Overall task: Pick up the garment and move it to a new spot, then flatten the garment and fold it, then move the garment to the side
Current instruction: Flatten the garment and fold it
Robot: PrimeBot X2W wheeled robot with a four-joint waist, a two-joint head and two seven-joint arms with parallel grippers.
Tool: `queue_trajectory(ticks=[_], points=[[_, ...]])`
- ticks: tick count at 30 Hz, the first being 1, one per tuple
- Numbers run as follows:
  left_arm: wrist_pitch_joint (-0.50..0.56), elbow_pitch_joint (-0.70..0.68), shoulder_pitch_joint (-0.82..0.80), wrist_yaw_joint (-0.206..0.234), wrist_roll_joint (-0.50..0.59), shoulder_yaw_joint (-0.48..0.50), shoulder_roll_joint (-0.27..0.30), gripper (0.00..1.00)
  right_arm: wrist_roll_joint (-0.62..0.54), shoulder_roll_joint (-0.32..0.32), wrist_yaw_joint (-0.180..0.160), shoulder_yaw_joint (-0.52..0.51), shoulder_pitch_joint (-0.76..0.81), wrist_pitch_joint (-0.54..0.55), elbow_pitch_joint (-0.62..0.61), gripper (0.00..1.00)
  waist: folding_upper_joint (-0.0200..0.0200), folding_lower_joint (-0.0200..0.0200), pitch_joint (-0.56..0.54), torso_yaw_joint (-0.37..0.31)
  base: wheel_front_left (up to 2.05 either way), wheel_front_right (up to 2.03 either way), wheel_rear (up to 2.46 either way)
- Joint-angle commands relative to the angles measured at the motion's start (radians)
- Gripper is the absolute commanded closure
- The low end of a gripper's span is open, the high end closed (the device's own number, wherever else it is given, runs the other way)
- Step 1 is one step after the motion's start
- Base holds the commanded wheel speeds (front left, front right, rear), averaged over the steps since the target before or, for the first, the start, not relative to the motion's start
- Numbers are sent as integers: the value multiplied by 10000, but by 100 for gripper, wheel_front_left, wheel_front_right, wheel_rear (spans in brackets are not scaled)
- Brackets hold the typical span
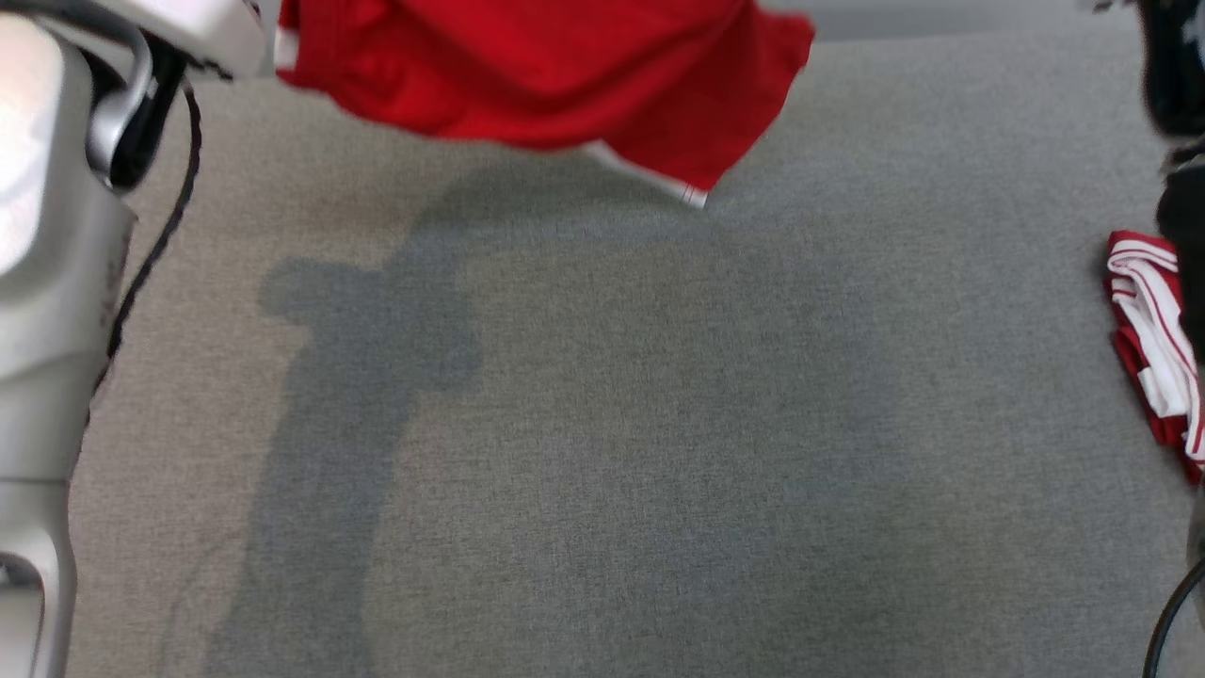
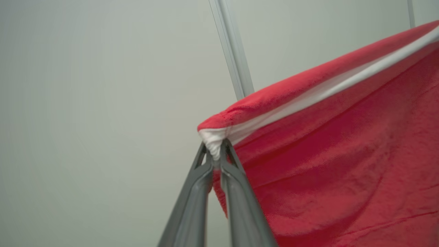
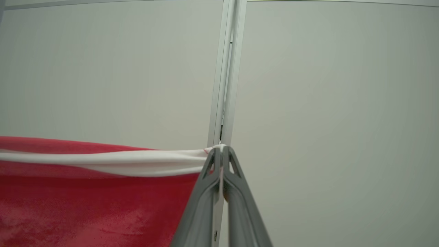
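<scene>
step: relocate | red fabric garment w/ white trim aloft, 12 o'clock | left gripper + right gripper pinched shut on hem corners | nxt: lower flat onto grey tabletop

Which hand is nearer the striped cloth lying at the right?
Right. The right hand grips the right end of the red garment, the side toward the striped cloth. The left hand grips the left end, farther away across the garment.
</scene>
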Motion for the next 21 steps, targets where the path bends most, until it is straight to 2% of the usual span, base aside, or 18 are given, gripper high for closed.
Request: queue_trajectory(ticks=[1, 6, 9, 12, 15, 21], points=[[-248, 271, -494, 31, 144, 57, -3, 100, -203, -106, -7, -238, -407, 5, 51, 100, 0, 0, 1072, -205, 0, 0, 0], [-741, 1271, -1585, 117, 87, 461, -295, 100, -564, -17, -19, -962, -1261, 5, -201, 100, 0, 0, 1419, -305, 0, 0, 0], [-772, 1540, -943, 67, 94, 458, -413, 100, -189, 283, -17, -825, -443, 3, -478, 100, 0, 0, 1346, -438, 0, 0, 0], [-780, 1531, 330, 57, -141, 758, -600, 100, 306, 376, -17, -488, 801, 4, -985, 100, 0, 0, 1140, -475, 0, 0, 0], [-781, 1609, 1981, 52, -259, 1028, -785, 100, 762, 421, -17, -340, 2675, 4, -1375, 100, 0, 0, 833, -477, 0, 0, 0], [-772, 1839, 5338, 30, -389, 1404, -1358, 100, 1405, 463, -17, 268, 5955, 2, -1182, 100, 0, 0, 91, -528, 0, 0, 0]])
